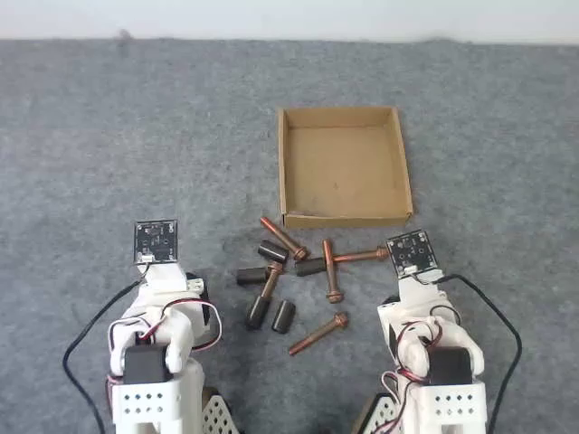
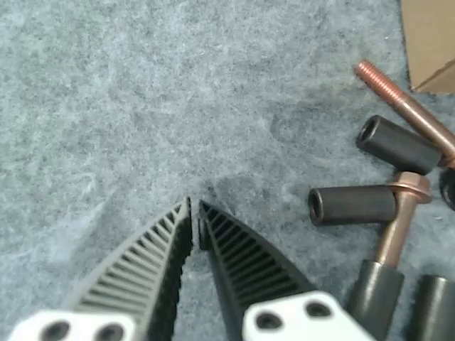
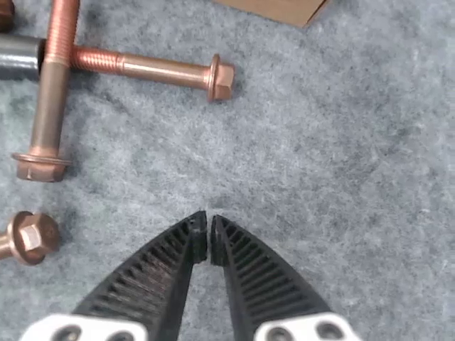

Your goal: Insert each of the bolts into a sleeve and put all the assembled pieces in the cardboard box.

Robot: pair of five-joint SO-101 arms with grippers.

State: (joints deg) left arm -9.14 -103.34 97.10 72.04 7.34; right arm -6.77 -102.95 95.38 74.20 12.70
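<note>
While the left gripper (image 2: 195,213) and the right gripper (image 3: 208,227) both rest with fingertips pressed together on nothing, we note that the parts lie loose on the grey mat (image 1: 109,136) between the two arms, just near of the cardboard box (image 1: 344,220); no assembled piece lies in it yet. We count five copper bolts, the nearest bolt (image 1: 317,334) lying apart by the right arm, and five dark sleeves, among them a loose sleeve (image 1: 283,316). We judge the bolts rigid, dense and smooth, so they may roll or slip between the pads; we advise gripping across the plain shank just beside the flanged head. We judge the sleeves stiff and equally prone to roll; we take them across the outer wall at mid-length, leaving the bore open for the bolt
</note>
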